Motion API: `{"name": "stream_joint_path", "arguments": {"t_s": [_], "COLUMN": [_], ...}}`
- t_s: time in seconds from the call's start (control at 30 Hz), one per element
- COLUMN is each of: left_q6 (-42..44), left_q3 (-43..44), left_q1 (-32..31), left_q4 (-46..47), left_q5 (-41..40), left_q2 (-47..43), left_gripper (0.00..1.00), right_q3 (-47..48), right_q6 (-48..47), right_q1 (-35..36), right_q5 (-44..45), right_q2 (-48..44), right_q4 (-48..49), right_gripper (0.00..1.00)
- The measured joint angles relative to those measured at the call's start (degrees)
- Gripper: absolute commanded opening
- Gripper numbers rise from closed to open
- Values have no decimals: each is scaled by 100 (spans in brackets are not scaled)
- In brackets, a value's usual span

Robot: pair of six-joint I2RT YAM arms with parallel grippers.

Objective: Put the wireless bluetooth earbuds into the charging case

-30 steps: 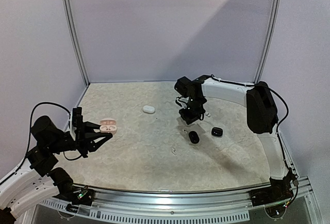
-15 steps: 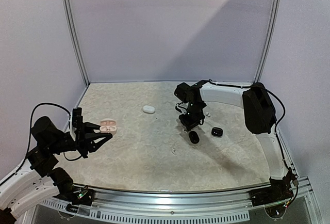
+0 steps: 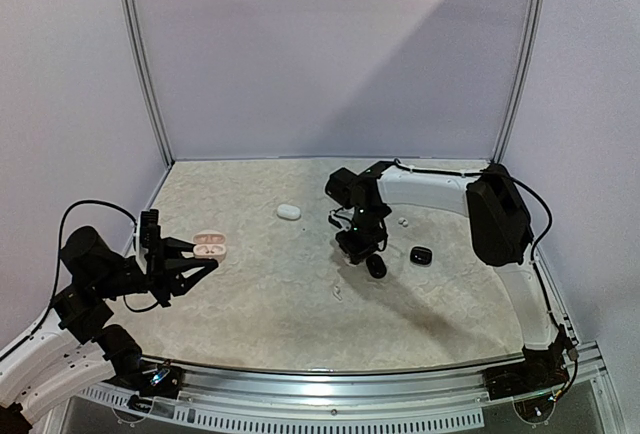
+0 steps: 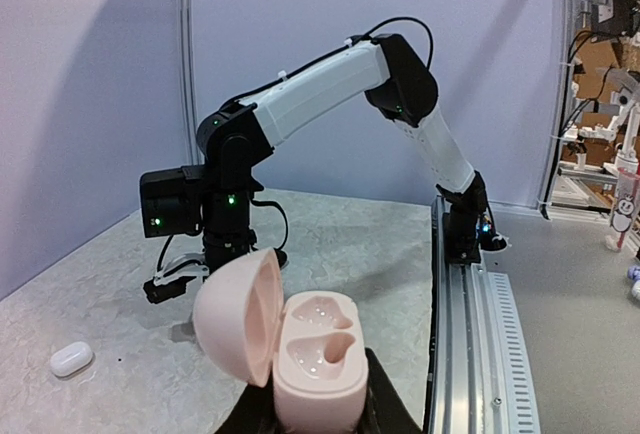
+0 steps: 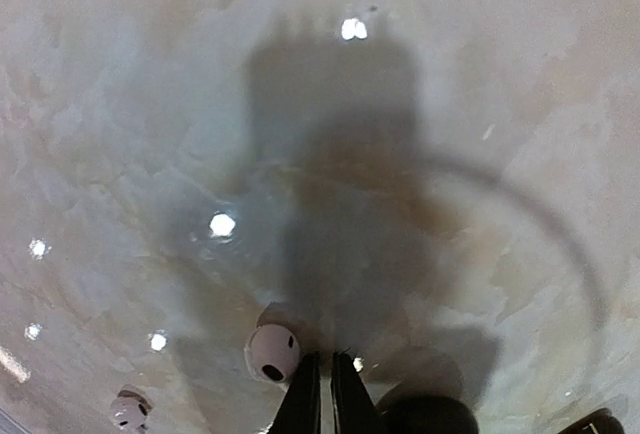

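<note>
My left jaws are clenched on the base of the charging case (image 4: 315,354), at the near left of the worktop (image 3: 270,294). I hold it with its lid swung open, I judge so that the two moulded wells face up and are free for loading. The case is a smooth, pale pink pebble of plastic, and both wells look empty.

My right jaws, further right and nearer the middle, point down at the worktop and are pressed together with nothing visible between them. A white earbud (image 5: 272,352), glossy and rounded with a dark spot, lies just beside their tips, so I judge I have no hold on it. A second white earbud (image 5: 130,411) lies nearby, and a glossy black rounded thing (image 5: 430,416) sits on the other side. The worktop is pale, marbled and shiny enough to mirror the lamps.
</note>
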Motion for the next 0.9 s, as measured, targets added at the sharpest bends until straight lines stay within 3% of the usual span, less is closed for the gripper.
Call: {"name": "stream_joint_path", "arguments": {"t_s": [0.33,0.47,0.6,0.63,0.9], "left_q6": [2,2,4,2,4], "left_q3": [-2,-2,-2,-2,-2], "left_q1": [0,0,2,2,17], "left_q4": [-2,-4,-13,-17,-26], "left_q5": [0,-2,0,0,2], "left_q2": [-39,-44,-81,-85,-105], "left_gripper": [0,0,0,0,0], "right_q3": [72,282,387,385,393], "right_q6": [136,144,170,192,339], "right_q1": [127,127,127,127,127], "right_q5": [-131,101,339,334,304], "right_q2": [0,0,-76,-105,-157], "right_q4": [-278,-472,-459,-426,-26], "right_gripper": [9,21,46,49,50]}}
